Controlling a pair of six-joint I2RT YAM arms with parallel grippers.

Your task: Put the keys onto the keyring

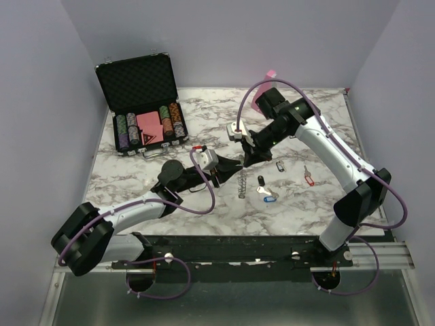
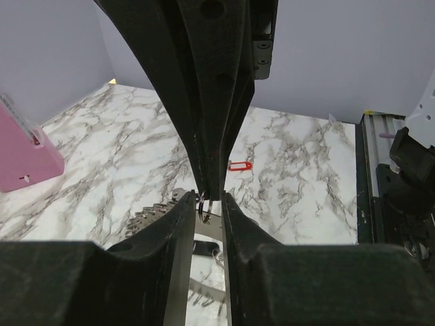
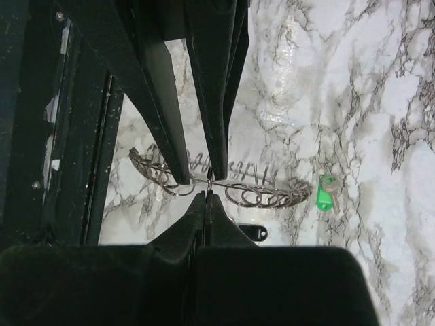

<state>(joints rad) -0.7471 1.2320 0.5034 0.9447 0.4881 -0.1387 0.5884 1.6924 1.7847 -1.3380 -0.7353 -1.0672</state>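
The keyring (image 1: pixel 242 183) hangs on edge above the table's middle, coil-like from above. My left gripper (image 1: pixel 221 174) is part open around its rim; in the left wrist view my left gripper (image 2: pixel 209 206) is around the grey band, with the keyring's teeth (image 2: pixel 155 213) showing to the left. My right gripper (image 1: pixel 247 158) meets it from the far side, and in the right wrist view my right gripper (image 3: pixel 209 193) is shut on one small loop of the keyring (image 3: pixel 266 193). Loose keys lie right of the ring: black (image 1: pixel 261 180), blue (image 1: pixel 267 197), another black (image 1: pixel 280 166), red (image 1: pixel 309 179), and green (image 3: pixel 327 192).
An open black case of poker chips (image 1: pixel 144 102) stands at the back left. A pink wedge block (image 2: pixel 20 155) sits at the back, partly behind the right arm (image 1: pixel 319 136). The red key tag (image 2: pixel 239 166) lies beyond the two grippers.
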